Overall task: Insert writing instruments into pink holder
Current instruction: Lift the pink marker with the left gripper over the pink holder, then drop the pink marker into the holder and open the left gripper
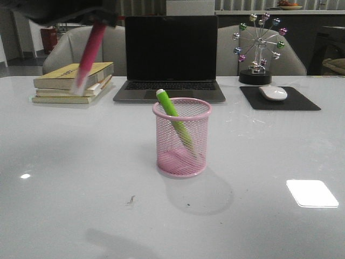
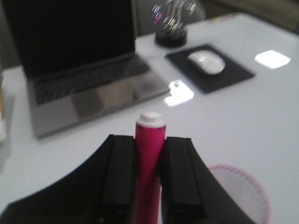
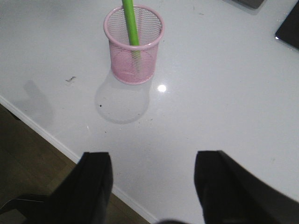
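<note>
The pink mesh holder (image 1: 181, 137) stands upright mid-table. The lime green marker (image 1: 173, 117) leans inside it, whitish end up past the rim. High at the upper left of the front view, my left gripper (image 1: 102, 21) is shut on the magenta marker (image 1: 89, 54), which hangs tilted with its whitish end down, well left of and above the cup. The left wrist view shows that marker (image 2: 149, 158) clamped between both fingers, the cup's rim (image 2: 243, 186) off to one side. My right gripper (image 3: 152, 161) stands open over the table's near edge, the holder (image 3: 134, 44) and green marker (image 3: 131, 23) beyond it.
A laptop (image 1: 171, 56) sits open behind the cup. Stacked books (image 1: 73, 82) lie at the back left, under the hanging marker. A mouse (image 1: 273, 93) on a black pad (image 1: 280, 100) and a ball ornament (image 1: 259, 46) stand back right.
</note>
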Robot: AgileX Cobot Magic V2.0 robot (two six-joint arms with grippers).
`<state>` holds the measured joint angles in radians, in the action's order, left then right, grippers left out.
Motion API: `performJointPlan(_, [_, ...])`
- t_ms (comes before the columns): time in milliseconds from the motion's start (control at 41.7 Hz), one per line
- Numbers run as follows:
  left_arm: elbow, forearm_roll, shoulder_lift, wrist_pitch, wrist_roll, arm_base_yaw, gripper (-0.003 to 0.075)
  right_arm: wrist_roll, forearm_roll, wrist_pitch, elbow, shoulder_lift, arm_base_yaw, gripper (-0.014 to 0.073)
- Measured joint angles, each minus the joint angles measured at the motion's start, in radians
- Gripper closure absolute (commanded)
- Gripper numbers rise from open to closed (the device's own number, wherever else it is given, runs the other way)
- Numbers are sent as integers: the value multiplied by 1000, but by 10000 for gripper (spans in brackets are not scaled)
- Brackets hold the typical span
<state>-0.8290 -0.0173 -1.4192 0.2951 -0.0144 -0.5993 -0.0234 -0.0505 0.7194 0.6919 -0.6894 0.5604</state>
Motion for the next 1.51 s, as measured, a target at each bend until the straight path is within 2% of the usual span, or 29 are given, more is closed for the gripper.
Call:
performJointPlan(192, [14,0,-93,349,0,-119,629,0,0,0,0,0,0,97])
performJointPlan(384, [14,0,-266,617,0,-134,629,0,0,0,0,0,0,97])
performJointPlan(504, [14,0,-355,709,54,-134,629,0,0,0,0,0,0,97])
performJointPlan(672, [14,0,-438,747,89,-134,622,0,0,0,0,0,0,97])
performJointPlan(744, [14,0,-459,747,90,-134,571,0,0,0,0,0,0,97])
performJointPlan(912, [14,4,-465,747,92,-134,340,0,0,0,0,0,0,97])
performJointPlan(1007, [14,7,-466,742,95,-134,311,0,0,0,0,0,0,97])
performJointPlan(1103, [14,10,-439,671,97,-134,315,0,0,0,0,0,0,97])
performJointPlan(1175, [0,12,-382,530,97,-134,315,0,0,0,0,0,0,97])
performJointPlan(1247, [-22,17,-306,355,95,-134,315,0,0,0,0,0,0,97])
performJointPlan(1319, [-62,17,-209,110,83,-134,315,0,0,0,0,0,0,97])
performJointPlan(1511, [-146,68,40,-438,72,-134,315,0,0,0,0,0,0,97])
